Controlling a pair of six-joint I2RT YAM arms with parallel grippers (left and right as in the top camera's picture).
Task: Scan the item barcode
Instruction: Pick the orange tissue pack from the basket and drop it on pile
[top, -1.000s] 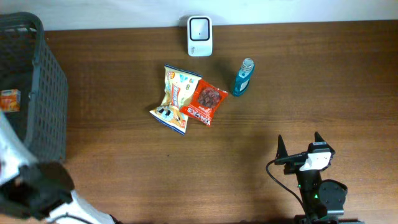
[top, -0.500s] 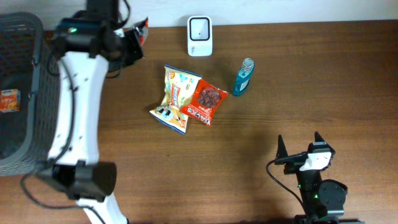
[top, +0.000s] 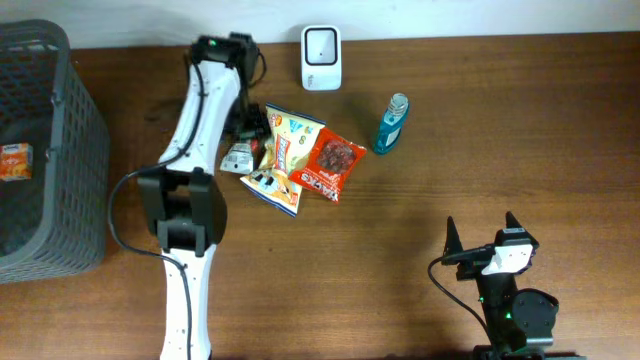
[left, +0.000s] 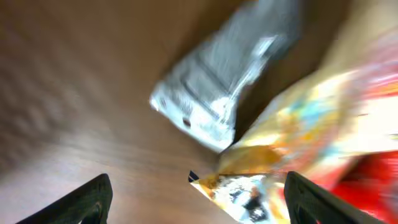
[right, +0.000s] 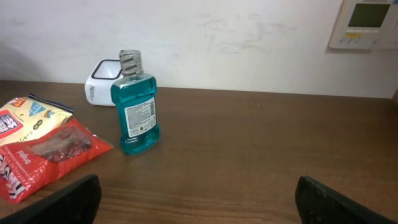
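Here, left pincer: stood wide, nothing between its tips, hanging over the left edge of the pile.
Silver packet: lay flat on the surface, free of the pincer, touching or just beside the yellow bag; the wrist view was too blurred to show a barcode.
Other items: the red packet overlapped the yellow bag's right side; the bottle stood upright, apart from them.
Scanner: sat at the far edge of the surface, window up, near the pile, nothing over it.
Right pincer: wide and empty, well apart from everything.
Step in hand (judgement): releasing the silver packet beside the pile.
Method, gripping: close on one item only, by a free edge; the silver packet's left side was clear of the bag and looked the safest grip.
Method, presenting: find the barcode face first, then hold that face flat toward the scanner window, foil pulled smooth, tips off the code.
Risk: thin foil may slip or crumple; a grip too near the bag would drag it along.
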